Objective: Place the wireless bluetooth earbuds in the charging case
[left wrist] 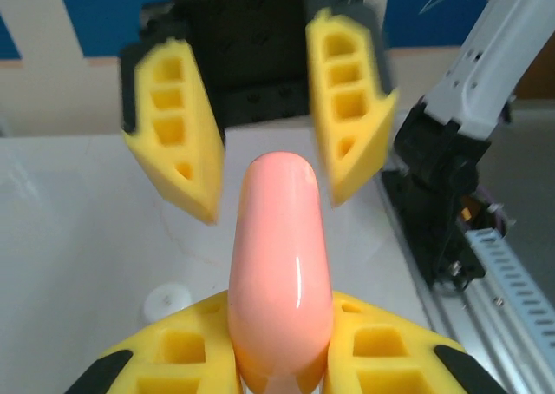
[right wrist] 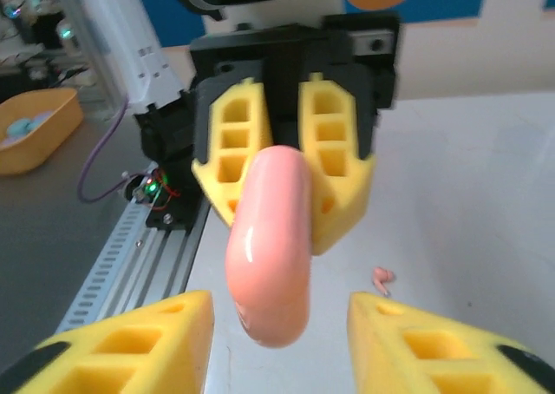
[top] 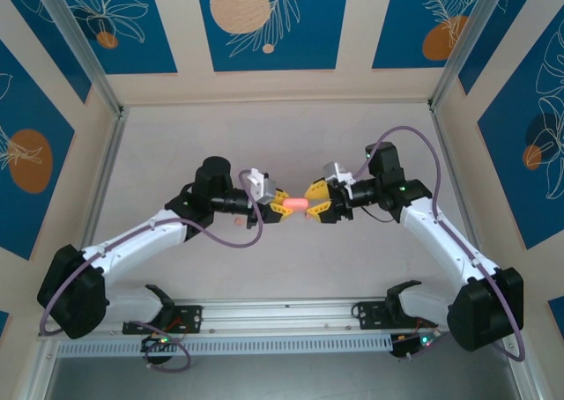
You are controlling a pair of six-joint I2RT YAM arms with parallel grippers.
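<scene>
The charging case (top: 295, 205), a smooth salmon-pink shell with its lid closed, hangs above the table between the two arms. My left gripper (top: 280, 202) is shut on one end of it; in the left wrist view its yellow fingers (left wrist: 173, 359) press both sides of the case (left wrist: 279, 255). My right gripper (top: 313, 204) is open, and its fingertips (right wrist: 143, 333) stand apart on either side of the case's free end (right wrist: 270, 246) without touching it. One of the earbuds (right wrist: 382, 278), tiny and coral-pink, lies on the table below.
A white round disc (left wrist: 166, 301) lies on the table under the case. The metal rail (top: 282, 316) with both arm bases runs along the near edge. A yellow bowl (right wrist: 35, 134) sits off the table beyond the rail.
</scene>
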